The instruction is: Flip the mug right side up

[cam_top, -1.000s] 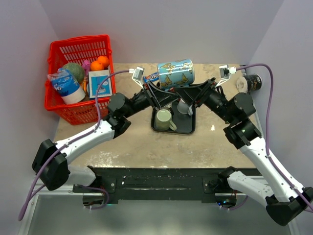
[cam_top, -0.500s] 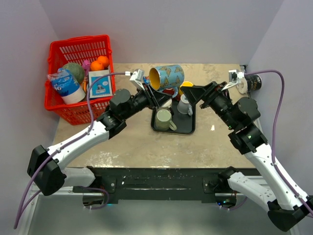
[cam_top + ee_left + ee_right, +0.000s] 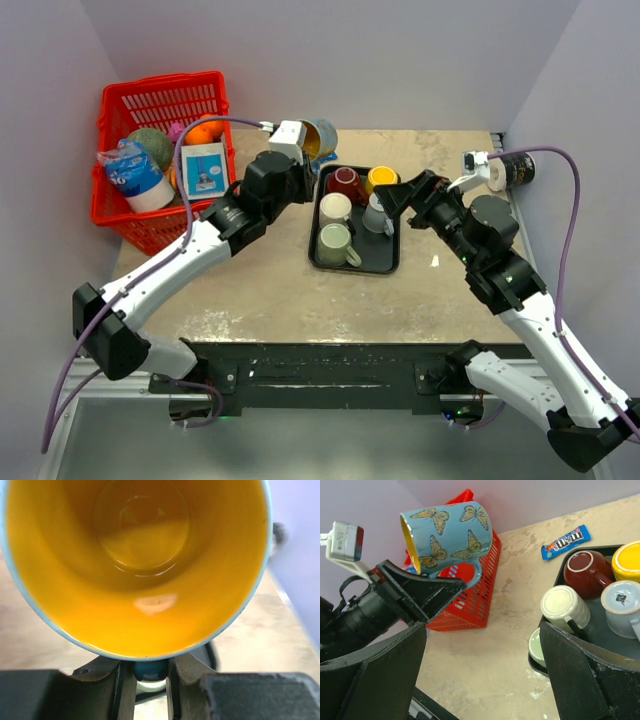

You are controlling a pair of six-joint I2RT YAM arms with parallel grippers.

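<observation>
as the left end effector [image 3: 150,680] grips its handle [image 3: 478,569], the mug [image 3: 140,565] tilts sideways above.

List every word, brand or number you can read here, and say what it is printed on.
"m&m's": on the blue candy packet lying on the table.
No words on the butterfly mug, only pictures.
Too small to read: the print on the box in the red basket.
Too blurred to read: the mark on the grey mug.
</observation>
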